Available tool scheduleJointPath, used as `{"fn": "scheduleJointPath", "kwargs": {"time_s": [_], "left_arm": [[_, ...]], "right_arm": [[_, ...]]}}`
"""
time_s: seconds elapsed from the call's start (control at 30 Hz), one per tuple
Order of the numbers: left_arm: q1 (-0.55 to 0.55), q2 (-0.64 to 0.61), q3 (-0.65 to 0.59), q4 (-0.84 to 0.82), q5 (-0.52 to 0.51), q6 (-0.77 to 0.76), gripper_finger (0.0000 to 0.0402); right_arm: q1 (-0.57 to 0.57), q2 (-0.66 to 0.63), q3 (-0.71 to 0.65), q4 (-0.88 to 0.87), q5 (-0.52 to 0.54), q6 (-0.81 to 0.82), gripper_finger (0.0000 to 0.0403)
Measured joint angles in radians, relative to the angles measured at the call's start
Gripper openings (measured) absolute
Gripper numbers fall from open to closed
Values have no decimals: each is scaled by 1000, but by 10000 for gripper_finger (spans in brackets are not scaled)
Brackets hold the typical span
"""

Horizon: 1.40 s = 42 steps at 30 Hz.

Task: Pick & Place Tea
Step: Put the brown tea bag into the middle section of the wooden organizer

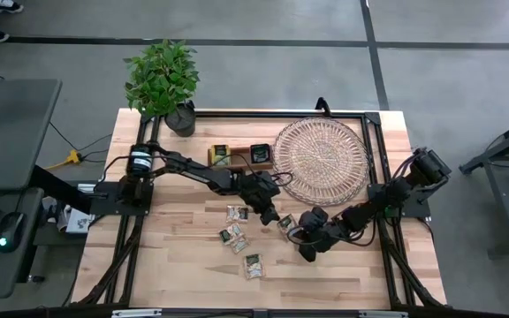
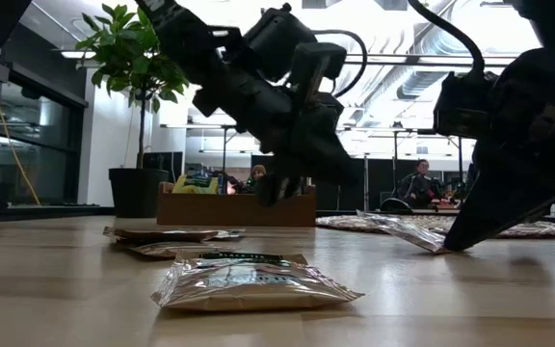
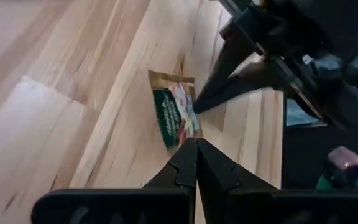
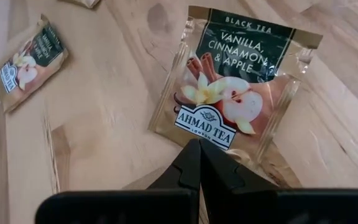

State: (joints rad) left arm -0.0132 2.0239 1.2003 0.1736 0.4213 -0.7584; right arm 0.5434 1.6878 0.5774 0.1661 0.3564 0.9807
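A tea sachet (image 4: 235, 93) printed with vanilla, cinnamon and apple lies at the table's middle (image 1: 285, 223). Its edge nearest my right gripper is on the wood and its far end tips up (image 2: 403, 231). My right gripper (image 4: 198, 144) is shut, its tips on that low edge. My left gripper (image 3: 196, 143) is shut too. It hovers just left of the sachet (image 1: 270, 215), clear of the table (image 2: 268, 196) in the low view. Several more sachets (image 1: 236, 213) (image 1: 231, 233) (image 1: 254, 265) lie flat on the wood nearer the front. My right gripper sets its shut fingertips (image 3: 199, 102) on the sachet's sealed edge (image 4: 194, 127), slanting down from the table's right side. I cannot tell whether the edge is only pressed down or nipped between the tips. The sachet keeps that edge on the table and tilts up at its far end.
The round wicker tray (image 1: 321, 159) sits at the far right. A narrow wooden box (image 1: 237, 155) with sachets in it lies left of the tray. A potted plant (image 1: 164, 84) stands at the far left corner. Bare wood lies toward the near edge, past the closest sachet (image 2: 249, 281).
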Motion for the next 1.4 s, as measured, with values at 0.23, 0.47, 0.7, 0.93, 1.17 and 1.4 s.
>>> {"fn": "scheduleJointPath", "kwargs": {"time_s": [0.23, 0.47, 0.7, 0.93, 1.17, 1.4], "left_arm": [[0, 41, 11, 29, 37, -81, 31], [0, 57, 30, 5, 71, -115, 120], [0, 59, 59, -23, 31, -145, 161], [0, 59, 60, -30, -19, -149, 163], [-19, 58, 60, -45, -32, -144, 163], [-49, 101, 87, -50, -25, -164, 163]], "right_arm": [[0, 1, -1, -10, -27, -24, 0], [0, 1, -2, -15, -31, -28, 0], [1, 1, -2, -12, -30, -43, 0], [1, 2, -3, -7, -28, -64, 0], [0, 2, -3, -4, -18, -73, 0], [-11, 3, -3, 20, -13, -100, 0]]}}
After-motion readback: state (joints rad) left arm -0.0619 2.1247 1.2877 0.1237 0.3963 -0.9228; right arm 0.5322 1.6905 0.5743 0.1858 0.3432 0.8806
